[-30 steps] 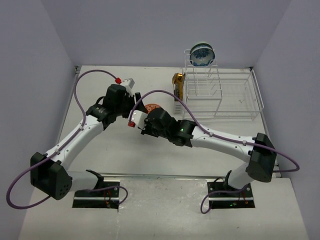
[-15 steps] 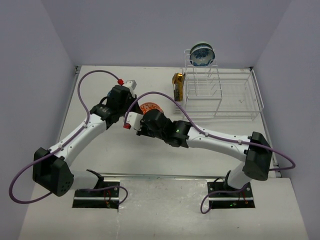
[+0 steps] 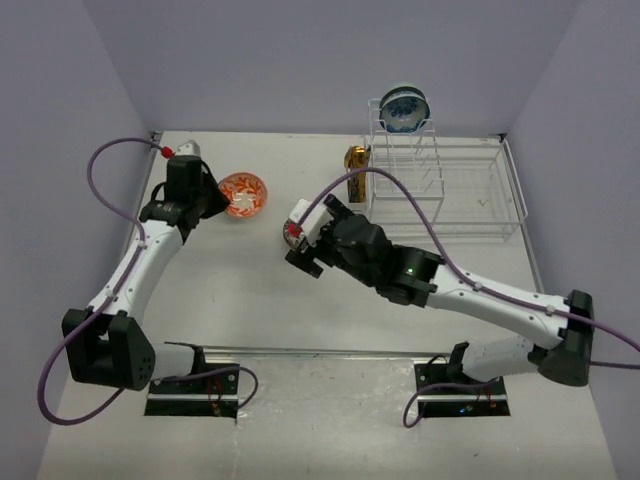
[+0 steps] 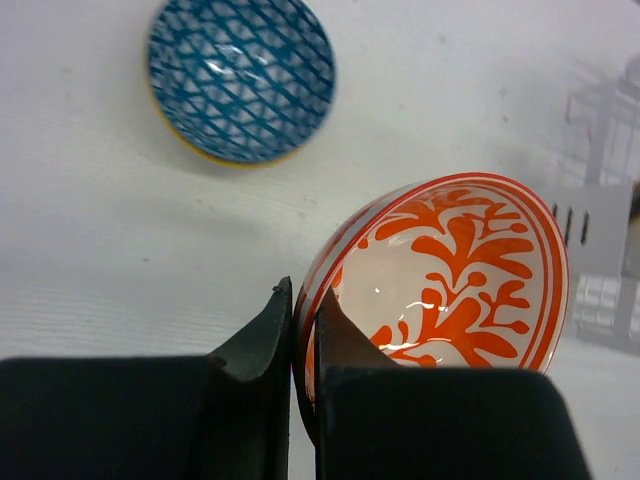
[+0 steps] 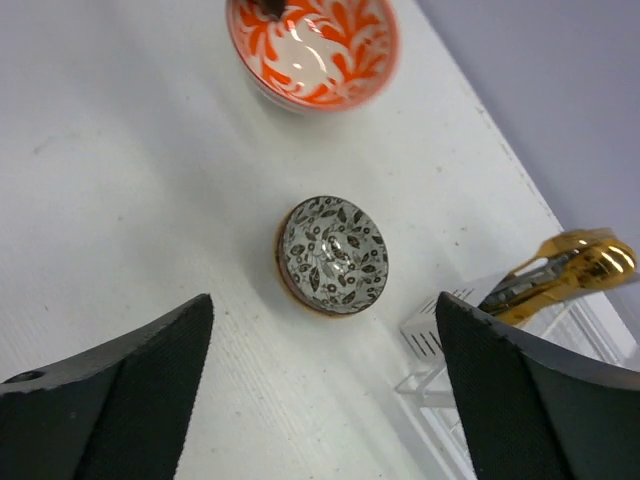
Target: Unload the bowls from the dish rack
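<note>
The left gripper (image 4: 302, 295) pinches the rim of the orange-red bowl (image 4: 440, 280), one finger inside and one outside. This bowl is at the far left of the table (image 3: 240, 290), its opening up and, it seems, a little tilted. A blue lattice bowl (image 4: 240, 78) sits apart from it, open side up. The right gripper (image 5: 322, 305), fingers spread wide, hangs over a grey leaf bowl (image 5: 333, 252), also opening up, near the gold holder (image 5: 570, 268). In the tall slots of the dish rack (image 3: 470, 190) a blue bowl (image 3: 404, 108) stands on edge, its inside facing near.
</note>
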Motion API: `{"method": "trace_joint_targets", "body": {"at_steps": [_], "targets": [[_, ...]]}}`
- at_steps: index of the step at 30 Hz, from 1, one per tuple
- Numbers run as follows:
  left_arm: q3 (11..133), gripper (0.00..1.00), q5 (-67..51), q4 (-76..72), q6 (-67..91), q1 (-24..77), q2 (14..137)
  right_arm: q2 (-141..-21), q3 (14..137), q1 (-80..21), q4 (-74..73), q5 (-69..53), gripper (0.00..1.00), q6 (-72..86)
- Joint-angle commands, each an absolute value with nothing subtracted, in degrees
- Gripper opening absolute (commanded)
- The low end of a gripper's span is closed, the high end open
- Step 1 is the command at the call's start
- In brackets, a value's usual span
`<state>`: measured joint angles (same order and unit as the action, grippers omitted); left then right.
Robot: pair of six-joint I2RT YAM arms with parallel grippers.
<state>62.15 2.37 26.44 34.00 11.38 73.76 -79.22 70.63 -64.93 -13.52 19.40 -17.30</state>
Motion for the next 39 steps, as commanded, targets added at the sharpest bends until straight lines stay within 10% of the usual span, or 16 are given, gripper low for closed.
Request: {"method": "trace_joint_targets", "body": {"at_steps": [1,15,39], "targets": [[67.7,0.00,0.5,20.5,36.4,4.1,77.0,-67.4,66.6,-65.1,-10.3,23.4,0.96,-10.2],[91.0,0.00,-8.9,22.1,40.6,-5.7,106.9,-44.8,51.2,-65.1,-8.9,21.1,0.99,1.1],[81.8,0.00,-3.1,21.9,41.8,-1.2,104.2,-43.7,47.6,-65.1,-8.0,22.0,0.99,0.4]]}}
